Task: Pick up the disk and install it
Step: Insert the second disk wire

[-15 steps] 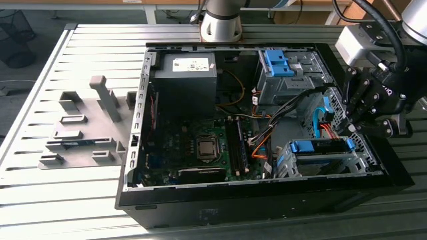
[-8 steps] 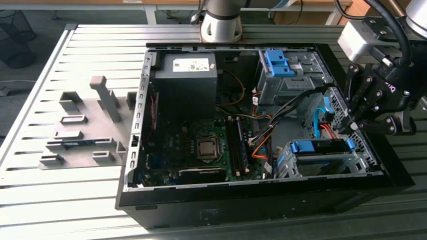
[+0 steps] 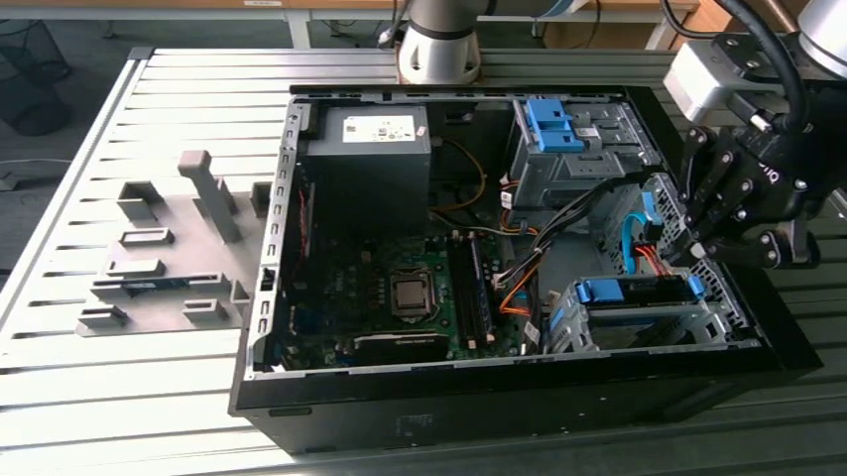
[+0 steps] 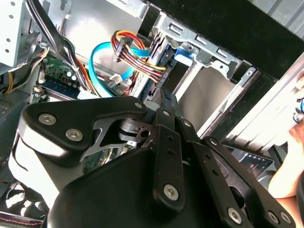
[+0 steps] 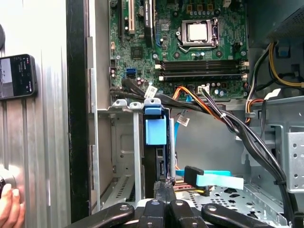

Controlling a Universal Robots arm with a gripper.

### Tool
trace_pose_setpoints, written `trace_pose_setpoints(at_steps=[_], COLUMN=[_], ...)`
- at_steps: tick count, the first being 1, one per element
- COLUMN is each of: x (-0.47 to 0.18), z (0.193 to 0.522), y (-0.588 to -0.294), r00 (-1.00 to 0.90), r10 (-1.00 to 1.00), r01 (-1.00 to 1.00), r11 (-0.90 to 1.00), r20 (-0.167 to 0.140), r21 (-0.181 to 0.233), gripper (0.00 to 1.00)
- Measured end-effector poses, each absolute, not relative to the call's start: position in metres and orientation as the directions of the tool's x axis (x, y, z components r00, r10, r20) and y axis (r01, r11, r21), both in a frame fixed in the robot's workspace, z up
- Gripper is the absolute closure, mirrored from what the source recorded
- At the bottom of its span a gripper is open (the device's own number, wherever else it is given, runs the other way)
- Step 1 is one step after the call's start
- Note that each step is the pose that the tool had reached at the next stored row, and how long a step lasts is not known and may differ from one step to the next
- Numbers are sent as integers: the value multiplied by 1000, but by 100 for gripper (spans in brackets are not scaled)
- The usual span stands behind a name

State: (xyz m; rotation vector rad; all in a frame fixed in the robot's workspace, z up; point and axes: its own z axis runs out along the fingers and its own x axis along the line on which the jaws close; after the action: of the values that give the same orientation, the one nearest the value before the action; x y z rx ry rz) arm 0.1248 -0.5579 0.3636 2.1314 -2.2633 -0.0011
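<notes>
Slatted metal table [image 3: 173,89], open PC case [image 3: 530,392] on it. Gripper [image 3: 689,255], at frame right, fingers closed, tips clear of disk [image 3: 633,290] in cage.

A slatted, pale-grey metal desk [image 3: 133,397] spreads across the exterior view, with bright light glaring off its near left corner. Beyond the desk's far left corner, a black wire wastebasket [image 3: 30,74] stands on a dull grey floor [image 3: 93,45]. Wood-topped furniture [image 3: 238,3] on white legs runs behind the far edge.
</notes>
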Motion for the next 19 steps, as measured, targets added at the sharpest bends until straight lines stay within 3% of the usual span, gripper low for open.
trace_pose_setpoints(at_steps=[19], x=[101], z=[364], y=[-558], r00=[-60], r10=[-998], r01=[-998], r11=[60], r20=[23], r21=[23], gripper=[89])
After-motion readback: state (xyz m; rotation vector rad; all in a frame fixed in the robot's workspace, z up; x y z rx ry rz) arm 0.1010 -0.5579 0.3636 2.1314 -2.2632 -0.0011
